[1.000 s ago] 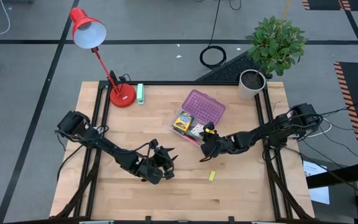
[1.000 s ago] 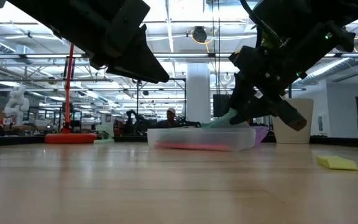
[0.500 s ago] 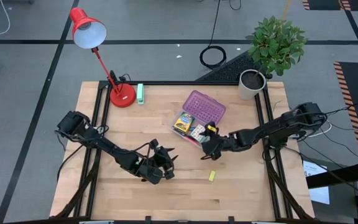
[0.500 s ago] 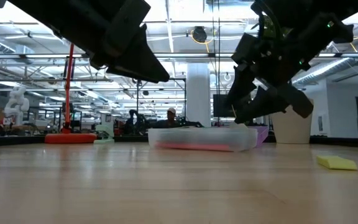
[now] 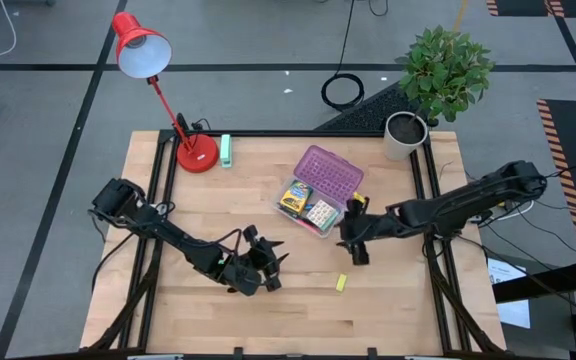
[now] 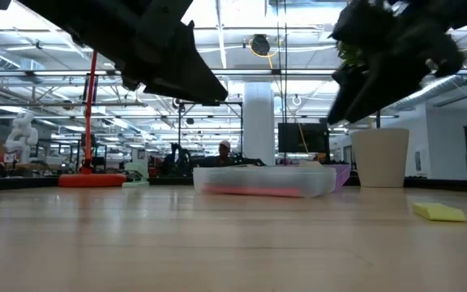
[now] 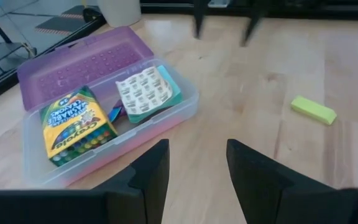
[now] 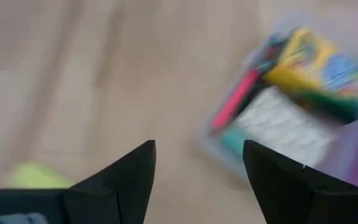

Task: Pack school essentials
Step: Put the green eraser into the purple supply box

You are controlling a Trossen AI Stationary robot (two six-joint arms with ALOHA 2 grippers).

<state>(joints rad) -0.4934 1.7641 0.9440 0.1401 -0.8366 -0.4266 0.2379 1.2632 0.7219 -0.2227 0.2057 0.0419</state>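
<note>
Yellow eraser (image 5: 341, 283) just beside empty right claw (image 5: 353, 247).

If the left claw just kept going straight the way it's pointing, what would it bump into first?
Probably the right gripper; the open left gripper points past the clear case, though depth is uncertain.

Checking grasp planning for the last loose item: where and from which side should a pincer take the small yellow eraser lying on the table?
The yellow eraser lies flat and alone on bare wood, apart from the clear case. Probably best from straight above, pincer fingers closing across its short width: its long sides are free. The right pincer, open, is nearest.
</note>
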